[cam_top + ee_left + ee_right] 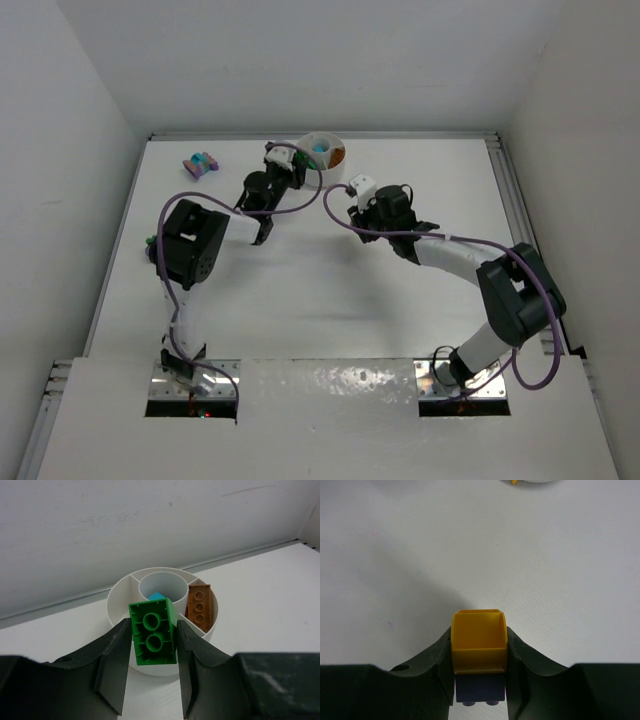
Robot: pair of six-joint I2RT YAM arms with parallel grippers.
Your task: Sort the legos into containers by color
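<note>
left jaws clamp green brick (152, 635) over dish (115, 594), frame centre, for release; right jaws clamp yellow brick (479, 639) over tabletop (545, 555).

Dish (318, 136) at far table edge, just before back wall (300, 60): no passage behind. Left gripper (153, 624), clamped on green brick (152, 642), over dish's near rim; bars near-left approach. Right gripper (480, 630), clamped on yellow brick (479, 647), near dish's near-right side. Orange brick (199, 605) occupies right compartment. Table (320, 300) centre open. Loose bricks (200, 163) far left, well apart from dish, open room on near side.
</note>
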